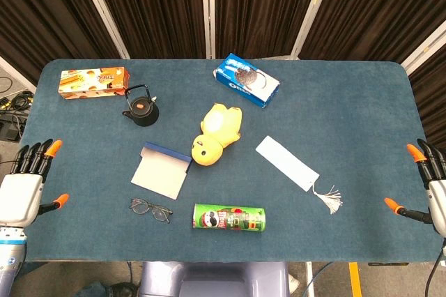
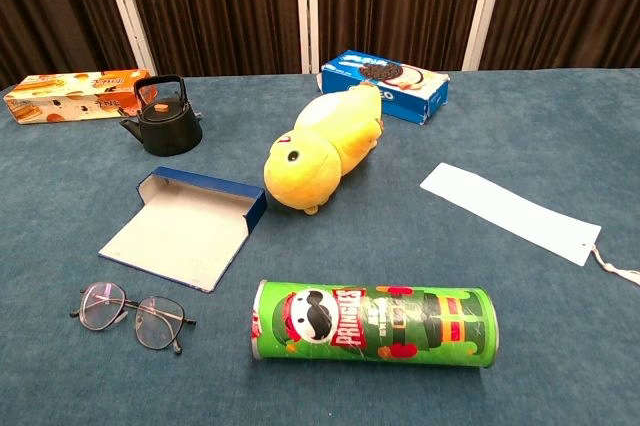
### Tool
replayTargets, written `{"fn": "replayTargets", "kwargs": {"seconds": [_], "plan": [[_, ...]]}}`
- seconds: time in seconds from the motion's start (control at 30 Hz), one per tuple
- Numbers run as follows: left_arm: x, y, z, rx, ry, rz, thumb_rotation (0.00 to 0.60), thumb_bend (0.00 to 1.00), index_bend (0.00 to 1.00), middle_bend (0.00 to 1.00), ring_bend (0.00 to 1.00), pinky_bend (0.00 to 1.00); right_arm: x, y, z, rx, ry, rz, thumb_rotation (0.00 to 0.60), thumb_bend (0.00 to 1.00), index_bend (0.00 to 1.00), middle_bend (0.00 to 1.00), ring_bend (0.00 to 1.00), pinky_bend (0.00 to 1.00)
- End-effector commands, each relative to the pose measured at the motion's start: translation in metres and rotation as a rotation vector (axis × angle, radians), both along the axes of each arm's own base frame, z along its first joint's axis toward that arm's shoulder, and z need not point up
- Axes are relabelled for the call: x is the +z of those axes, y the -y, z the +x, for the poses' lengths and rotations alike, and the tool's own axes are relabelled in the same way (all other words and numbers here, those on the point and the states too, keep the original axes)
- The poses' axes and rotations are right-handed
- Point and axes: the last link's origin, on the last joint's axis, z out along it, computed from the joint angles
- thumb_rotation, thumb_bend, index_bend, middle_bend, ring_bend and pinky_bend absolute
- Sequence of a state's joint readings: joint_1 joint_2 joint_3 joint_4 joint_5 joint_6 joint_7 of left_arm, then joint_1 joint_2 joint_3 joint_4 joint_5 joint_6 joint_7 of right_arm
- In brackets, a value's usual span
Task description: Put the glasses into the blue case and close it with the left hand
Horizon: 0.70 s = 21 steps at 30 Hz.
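A: Where do the glasses [image 1: 150, 209] sit?

B: In the lower left of the head view, flat on the blue table [image 1: 348, 116], lenses up; they lie just below the blue case [image 1: 162, 169] and apart from it; in the chest view they are at the lower left too, with the case above them.

A: And the case itself?

B: Open; its pale inner flap is spread on the cloth and the dark blue rim stands along its upper edge, close beside the yellow plush duck [image 1: 217, 133].

A: The left hand [image 1: 24, 184]?

B: At the left edge of the head view, fingers over the side of the table; they are apart with orange tips pointing up, grasping nothing, well apart from the glasses; the chest view does not show it.

A: The right hand [image 1: 428, 189]?

B: At the right edge, likewise spread and holding nothing.

A: What else is on the table?

B: A green Pringles can [image 1: 229, 218] lying on its side at lower centre, right of the glasses; a black kettle [image 1: 141, 107] at upper left with an orange snack box [image 1: 92, 82] behind it; a blue Oreo box [image 1: 247, 80] at upper centre; a white bookmark [image 1: 287, 163] with a tassel at right of centre.
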<state>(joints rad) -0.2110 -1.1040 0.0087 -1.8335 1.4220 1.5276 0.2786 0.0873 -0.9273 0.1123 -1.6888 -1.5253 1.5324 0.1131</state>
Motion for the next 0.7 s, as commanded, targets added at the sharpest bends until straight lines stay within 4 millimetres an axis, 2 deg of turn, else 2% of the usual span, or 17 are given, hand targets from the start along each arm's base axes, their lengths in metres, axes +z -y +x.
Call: {"fn": "replayTargets", "kwargs": {"seconds": [0.03, 0.23, 0.3, 0.4, 0.47, 0.53, 0.7], "plan": [[-0.003, -0.003, -0.002, -0.004, -0.003, -0.007, 0.600, 0.00, 0.00, 0.00, 0.00, 0.00, 0.002, 0.000, 0.000, -0.012, -0.001, -0.003, 0.600, 0.00, 0.00, 0.00, 0.00, 0.00], [-0.015, -0.002, 0.003, -0.035, -0.001, -0.064, 0.600, 0.00, 0.00, 0.00, 0.00, 0.00, 0.003, -0.002, 0.000, -0.016, 0.001, -0.007, 0.600, 0.00, 0.00, 0.00, 0.00, 0.00], [-0.026, -0.002, 0.010, -0.058, 0.008, -0.120, 0.600, 0.00, 0.00, 0.00, 0.00, 0.00, 0.003, -0.003, 0.000, -0.014, 0.002, -0.010, 0.600, 0.00, 0.00, 0.00, 0.00, 0.00], [-0.051, -0.005, 0.023, -0.072, 0.036, -0.231, 0.600, 0.06, 0.11, 0.00, 0.00, 0.00, 0.004, -0.003, 0.000, -0.012, 0.002, -0.014, 0.600, 0.00, 0.00, 0.00, 0.00, 0.00], [-0.069, -0.010, 0.031, -0.086, 0.024, -0.289, 0.600, 0.16, 0.23, 0.00, 0.00, 0.00, 0.004, -0.003, 0.000, -0.015, 0.003, -0.014, 0.600, 0.00, 0.00, 0.00, 0.00, 0.00], [-0.089, -0.015, 0.038, -0.098, 0.003, -0.341, 0.600, 0.23, 0.30, 0.00, 0.00, 0.00, 0.004, -0.003, -0.001, -0.020, 0.004, -0.014, 0.600, 0.00, 0.00, 0.00, 0.00, 0.00], [-0.127, -0.023, 0.054, -0.121, -0.050, -0.416, 0.600, 0.33, 0.40, 0.00, 0.00, 0.00, 0.005, -0.002, -0.004, -0.030, 0.001, -0.018, 0.600, 0.00, 0.00, 0.00, 0.00, 0.00]]}}
